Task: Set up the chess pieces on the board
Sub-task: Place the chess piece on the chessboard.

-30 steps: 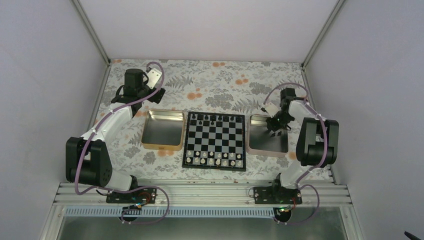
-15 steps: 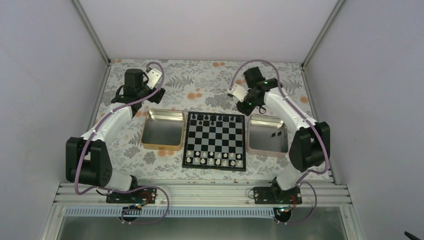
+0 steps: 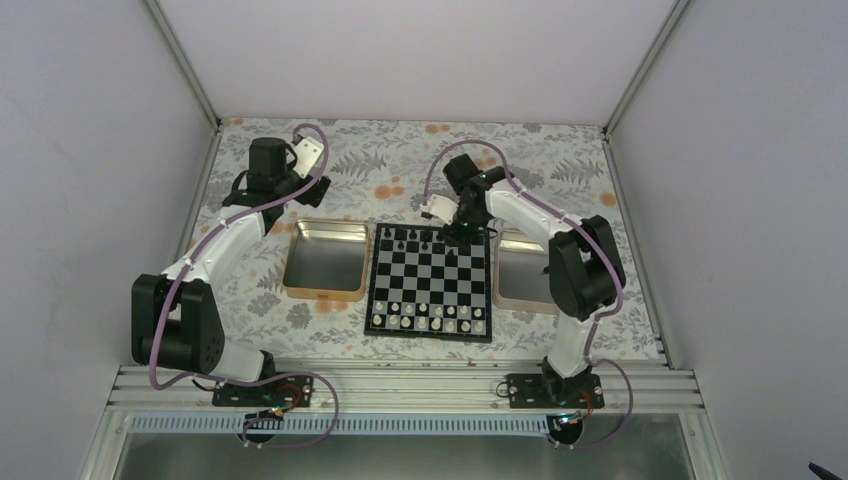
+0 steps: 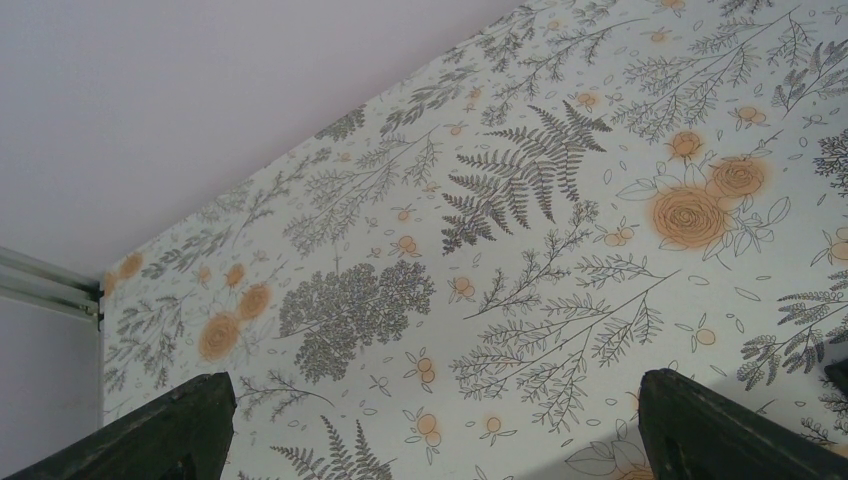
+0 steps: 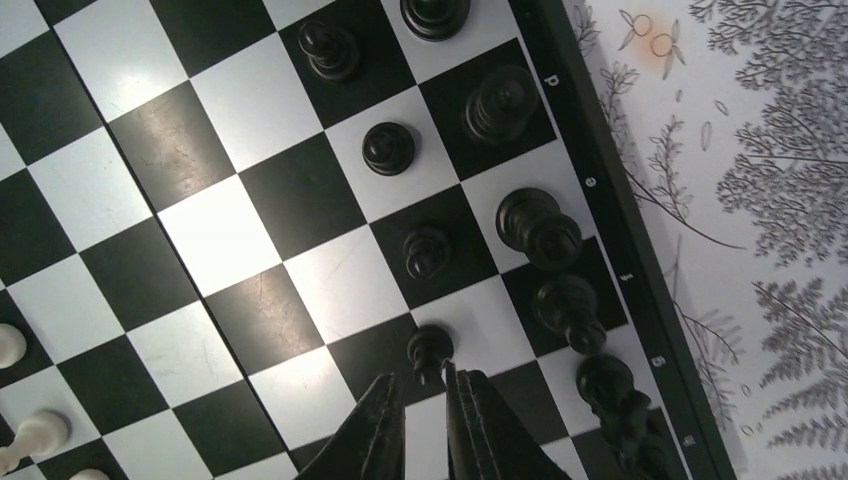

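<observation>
- The black chess pieces (image 5: 540, 228) stood in two rows on the far edge of the board (image 3: 430, 283).
- One black pawn (image 5: 430, 348) of the inner row stood on a white square, right at the tips of the right tool (image 5: 420, 375).
- The fingers (image 5: 475, 420) of this tool were close together, with only a narrow gap. I cannot tell if they pressed the pawn or were just beside it.
- The white pieces (image 3: 425, 318) stood along the near edge of the board.
- The board lay in the middle of the flowered surface (image 4: 520, 200), between a gold tray (image 3: 322, 262) on the left and a silver tray (image 3: 525, 278) on the right.
- The left tool (image 4: 430, 378) hovered over the far left of the surface, well apart from the board. Its fingers were wide apart and had hold of nothing.
</observation>
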